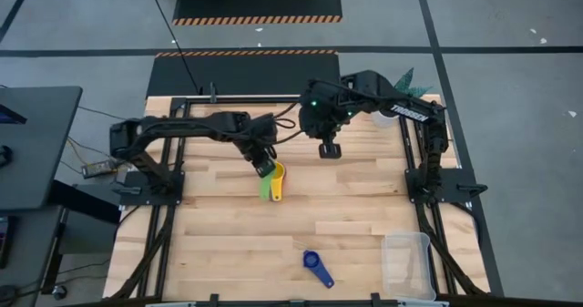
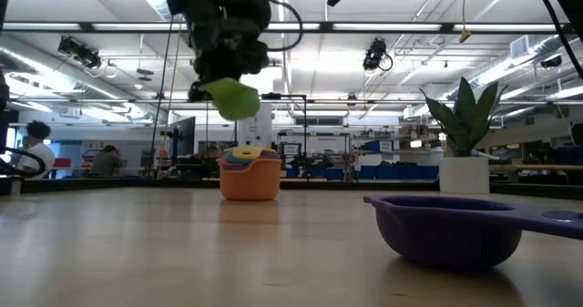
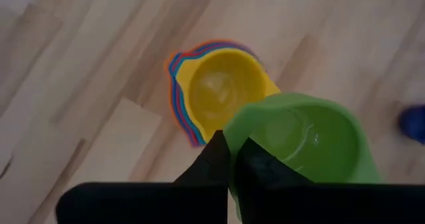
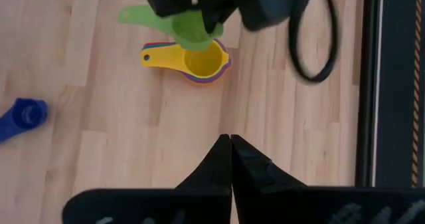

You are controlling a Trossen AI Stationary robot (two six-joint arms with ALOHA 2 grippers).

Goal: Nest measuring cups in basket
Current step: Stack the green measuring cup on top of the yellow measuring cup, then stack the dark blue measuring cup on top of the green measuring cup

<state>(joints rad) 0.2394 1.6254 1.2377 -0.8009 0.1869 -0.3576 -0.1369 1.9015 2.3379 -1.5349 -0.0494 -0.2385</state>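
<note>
A stack of nested measuring cups (image 1: 278,178), yellow on top and orange outermost (image 2: 250,178), stands on its base at the table's middle. Just above it hangs a green cup (image 2: 232,98), with my left gripper (image 1: 264,167) shut on it. In the left wrist view the green bowl (image 3: 305,141) is beside the yellow one (image 3: 222,91). A dark blue cup (image 1: 317,267) lies near the front edge. The clear basket (image 1: 405,239) sits at the front right. My right gripper (image 1: 330,150) hangs shut in the air beyond the stack, holding nothing. My left gripper pinches the green cup's bowl wall at its rim (image 3: 234,132); one finger seems to be inside the bowl and one outside. The fingers slant down from the table's left. The cup is lifted clear, open side up, with its handle (image 4: 133,14) sticking out free.
A white plant pot (image 2: 465,172) stands at the far right corner, by the right arm's base. The dark blue cup (image 2: 446,230) lies close to the low camera. Bare wood lies between the stack and the basket.
</note>
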